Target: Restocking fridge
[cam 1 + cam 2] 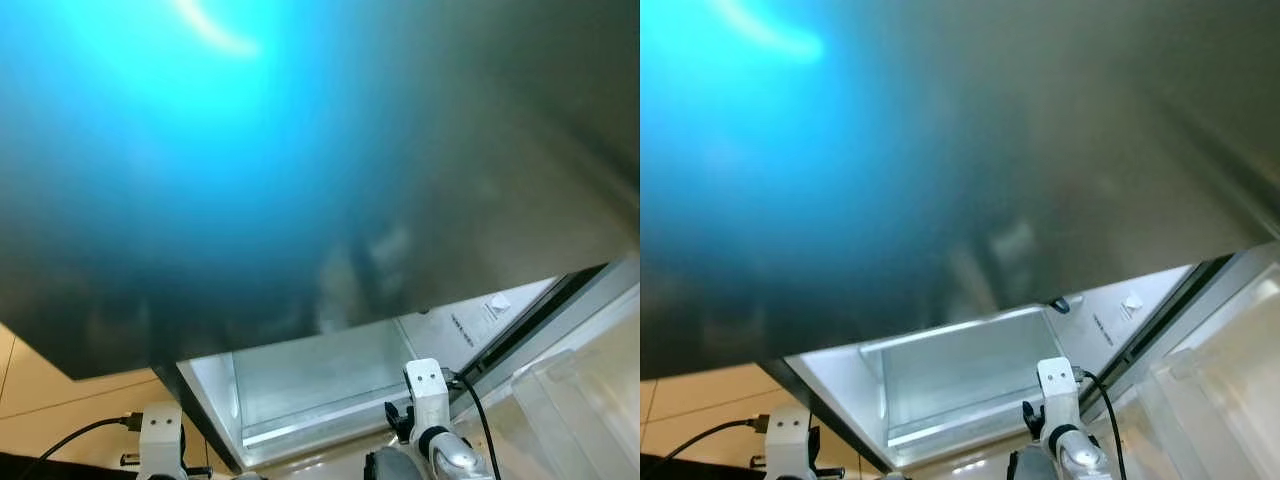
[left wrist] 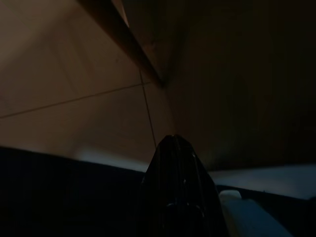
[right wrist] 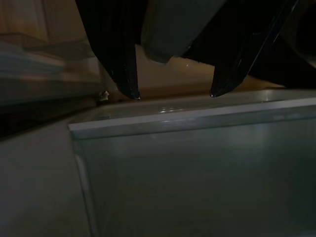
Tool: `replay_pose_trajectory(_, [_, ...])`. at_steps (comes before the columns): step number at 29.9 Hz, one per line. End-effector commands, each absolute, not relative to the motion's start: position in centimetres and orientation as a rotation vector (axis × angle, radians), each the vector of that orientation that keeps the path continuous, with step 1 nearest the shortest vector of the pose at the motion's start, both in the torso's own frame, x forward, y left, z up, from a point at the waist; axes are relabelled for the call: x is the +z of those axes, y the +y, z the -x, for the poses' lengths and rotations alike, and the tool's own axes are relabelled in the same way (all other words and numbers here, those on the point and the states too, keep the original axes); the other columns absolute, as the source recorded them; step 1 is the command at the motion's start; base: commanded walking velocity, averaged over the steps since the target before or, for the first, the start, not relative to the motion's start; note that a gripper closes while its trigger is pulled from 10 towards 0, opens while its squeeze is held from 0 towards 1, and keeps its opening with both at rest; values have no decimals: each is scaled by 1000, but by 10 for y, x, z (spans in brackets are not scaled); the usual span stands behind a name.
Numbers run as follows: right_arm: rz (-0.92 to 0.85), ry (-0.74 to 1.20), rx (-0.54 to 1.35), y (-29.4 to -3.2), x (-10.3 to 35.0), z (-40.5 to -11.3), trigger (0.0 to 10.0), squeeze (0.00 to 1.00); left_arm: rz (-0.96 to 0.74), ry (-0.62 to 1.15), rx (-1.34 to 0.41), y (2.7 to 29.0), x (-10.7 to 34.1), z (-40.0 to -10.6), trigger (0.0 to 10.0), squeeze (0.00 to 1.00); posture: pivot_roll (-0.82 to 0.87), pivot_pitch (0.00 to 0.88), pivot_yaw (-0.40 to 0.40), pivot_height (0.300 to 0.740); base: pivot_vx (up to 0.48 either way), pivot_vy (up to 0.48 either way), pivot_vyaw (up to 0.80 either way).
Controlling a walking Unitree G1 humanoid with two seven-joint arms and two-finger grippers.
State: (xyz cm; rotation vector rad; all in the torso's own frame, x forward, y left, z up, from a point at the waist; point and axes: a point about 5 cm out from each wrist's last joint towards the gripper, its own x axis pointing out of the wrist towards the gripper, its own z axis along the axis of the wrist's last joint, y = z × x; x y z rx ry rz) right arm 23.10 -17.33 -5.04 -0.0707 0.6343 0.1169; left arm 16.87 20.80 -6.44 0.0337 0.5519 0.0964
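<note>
Fridge door (image 1: 300, 170) looms close over the head camera, blue glare on it. Below it, the clear glass shelf inside the open fridge. Right gripper (image 3: 173, 94) spread apart, grasping nothing, poised just above the shelf rim; left gripper (image 2: 175, 173) clenched, idle. No stock item visible. Advice: keep fingertips clear of the rim.

No text readable anywhere. White inner side wall of the fridge (image 1: 455, 330), near its right edge: a small white sticker (image 1: 498, 303) and a line of dark print (image 1: 461, 328) running down the wall, both too small and blurred to read. Same sticker and print show in the right eye view, also illegible. Grey steel fridge door (image 1: 420, 150): glare only, no brand mark or numbers made out. Wrist views too dark, no lettering.
</note>
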Motion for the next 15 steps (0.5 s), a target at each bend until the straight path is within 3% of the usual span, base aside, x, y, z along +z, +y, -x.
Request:
replay_pose_trajectory(1, [72, 654, 101, -176, -54, -226, 10000, 0, -54, 568, 86, 211, -66, -164, 10000, 0, -74, 108, -34, 667, 0, 0, 0])
replay_pose_trajectory(15, [76, 651, 102, -175, -54, -226, 10000, 0, -44, 553, 83, 210, -65, -166, 10000, 0, -71, 109, -33, 667, 0, 0, 0])
